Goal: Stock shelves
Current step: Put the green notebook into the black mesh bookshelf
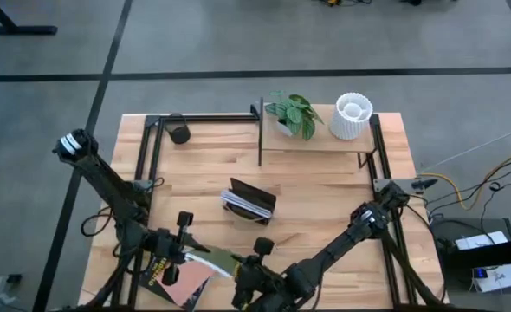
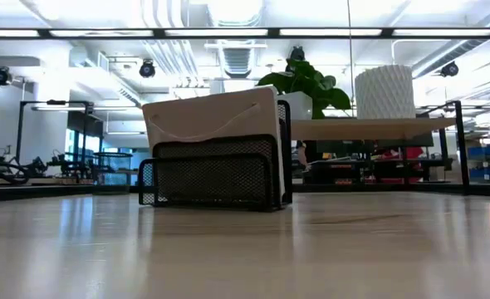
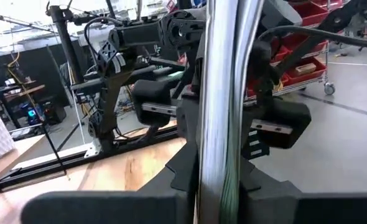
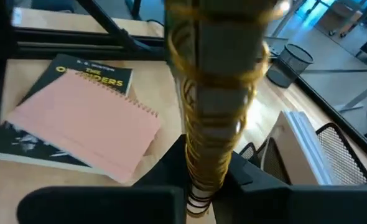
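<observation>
Both grippers, left [image 1: 184,238] and right [image 1: 254,260], clamp one thin gold-spiralled notebook [image 4: 218,118] at the near table edge; opposing pulls could tear it. Black-framed pale-board shelves [image 1: 320,143] stand far back.

I am seeing the pink notebook [image 1: 189,286] and the black book [image 1: 156,270] under it being partly hidden by my left gripper from above. The spiral notebook [image 4: 218,106] is blocking my right gripper's view. The rack [image 2: 216,170] is hiding part of the shelves [image 2: 378,126].
</observation>
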Controlling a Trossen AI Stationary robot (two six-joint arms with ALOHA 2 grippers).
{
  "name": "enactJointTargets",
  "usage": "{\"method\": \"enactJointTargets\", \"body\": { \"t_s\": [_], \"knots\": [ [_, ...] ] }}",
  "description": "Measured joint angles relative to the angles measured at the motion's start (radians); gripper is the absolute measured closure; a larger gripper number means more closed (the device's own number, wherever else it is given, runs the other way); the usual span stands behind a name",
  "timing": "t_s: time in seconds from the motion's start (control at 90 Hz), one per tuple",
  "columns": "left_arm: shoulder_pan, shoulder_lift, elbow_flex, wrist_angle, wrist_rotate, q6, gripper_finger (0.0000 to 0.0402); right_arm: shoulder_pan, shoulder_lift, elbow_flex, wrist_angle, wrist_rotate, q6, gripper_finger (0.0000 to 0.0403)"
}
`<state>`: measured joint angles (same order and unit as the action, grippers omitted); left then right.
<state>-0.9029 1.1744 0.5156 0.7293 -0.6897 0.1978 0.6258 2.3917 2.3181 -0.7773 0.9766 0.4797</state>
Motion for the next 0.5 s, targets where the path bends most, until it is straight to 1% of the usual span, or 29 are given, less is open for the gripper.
{"method": "enactJointTargets", "body": {
  "t_s": [0.244, 0.344, 0.456, 0.5],
  "knots": [
    [0.0, 0.0, 0.0, -0.018, -0.002, 0.0, 0.038, -0.002, 0.0, -0.019, 0.002, 0.009, 0.006, 0.0355],
    [0.0, 0.0, 0.0, -0.035, -0.028, -0.001, 0.0381, -0.001, 0.0, -0.019, 0.002, 0.01, 0.007, 0.0341],
    [0.0, 0.001, 0.0, -0.054, -0.033, -0.001, 0.0381, 0.009, -0.001, -0.02, -0.005, 0.006, -0.007, 0.0324],
    [0.0, 0.001, 0.0, -0.056, -0.052, 0.0, 0.0381, 0.017, -0.003, -0.02, -0.011, 0.01, -0.012, 0.0318]
  ]
}}
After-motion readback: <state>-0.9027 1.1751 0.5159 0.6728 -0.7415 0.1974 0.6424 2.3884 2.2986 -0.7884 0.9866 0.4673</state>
